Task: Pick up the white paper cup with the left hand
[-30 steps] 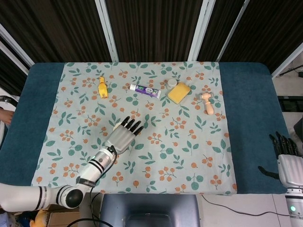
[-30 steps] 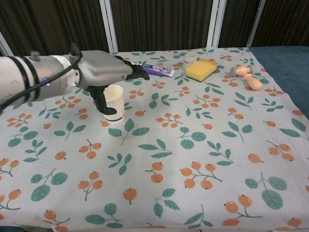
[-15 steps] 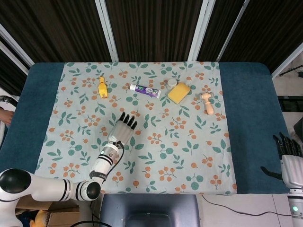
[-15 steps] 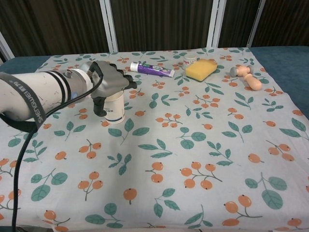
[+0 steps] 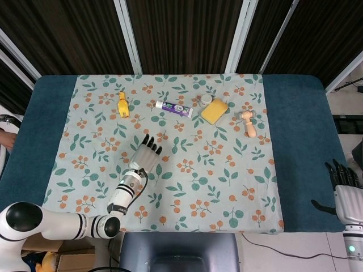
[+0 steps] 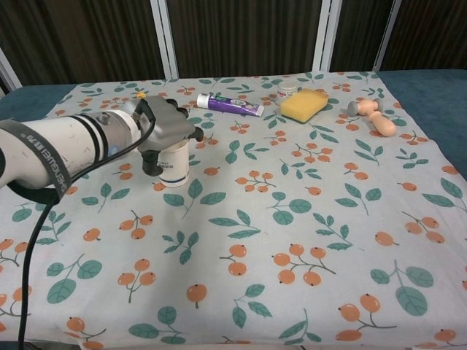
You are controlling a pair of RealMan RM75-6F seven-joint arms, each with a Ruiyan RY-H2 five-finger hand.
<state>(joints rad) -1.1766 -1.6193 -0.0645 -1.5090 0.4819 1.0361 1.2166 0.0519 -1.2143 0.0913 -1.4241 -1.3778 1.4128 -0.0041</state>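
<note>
The white paper cup (image 6: 176, 165) stands upright on the floral cloth at the left of the chest view. My left hand (image 6: 165, 127) lies over its rim: the thumb (image 6: 150, 165) runs down the cup's left side and the fingers curl round its far side. From the head view the left hand (image 5: 143, 157) hides the cup. My right hand (image 5: 344, 191) hangs off the table's right edge, holding nothing, its fingers apart.
Along the far side of the cloth (image 5: 187, 187) lie a yellow toy (image 5: 122, 105), a toothpaste tube (image 5: 173, 107), a small white jar (image 5: 206, 100), a yellow sponge (image 5: 214, 111) and a wooden peg figure (image 5: 249, 124). Blue table strips flank the cloth.
The left hand has drawn in over the cup and its fingers have curled from stretched out to wrapped round it. The cup stays on the cloth. The right hand barely moved.
</note>
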